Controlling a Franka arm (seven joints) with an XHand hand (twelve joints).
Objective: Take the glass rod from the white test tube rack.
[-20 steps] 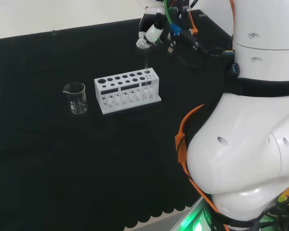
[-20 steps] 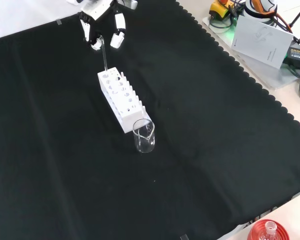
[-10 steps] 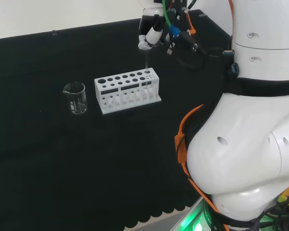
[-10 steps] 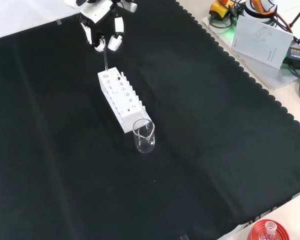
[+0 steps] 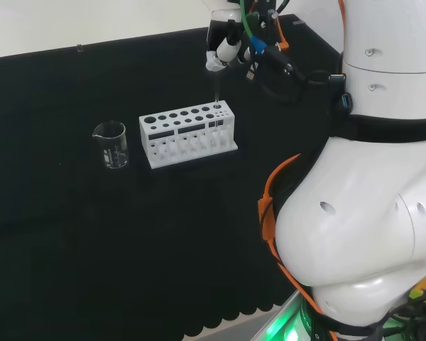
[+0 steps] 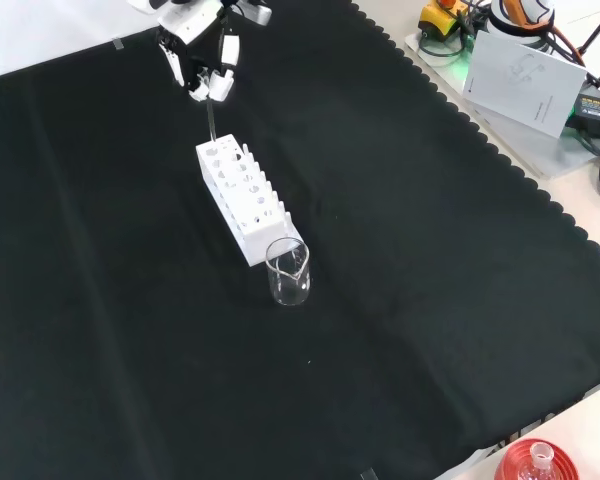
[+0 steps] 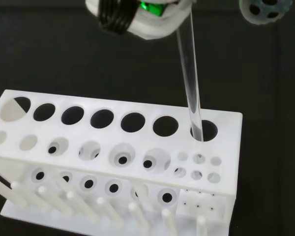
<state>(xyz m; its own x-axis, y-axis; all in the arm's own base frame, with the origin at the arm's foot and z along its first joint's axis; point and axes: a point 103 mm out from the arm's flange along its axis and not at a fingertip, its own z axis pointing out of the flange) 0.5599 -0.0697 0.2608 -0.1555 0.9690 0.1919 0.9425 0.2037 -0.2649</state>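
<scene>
Beaker (image 5: 111,144) sits at the left in the head view, clear of the job. Next along, the white rack (image 5: 187,133) stands on the black counter (image 5: 71,234). Glass rod (image 5: 216,92) is upright in the end hole at the rack's right end, lower tip still inside the hole per the wrist view (image 7: 191,88). Hand (image 5: 221,51) is directly above that end with fingers closed together on the top of the rod; front view shows the same pinch (image 6: 206,72). Status, my read: grasp done, extraction not. Rod has yet to clear the rack. Remaining: straight vertical lift until the tip exits the hole, then move away. Any sideways pull before that could tip the rack.
</scene>
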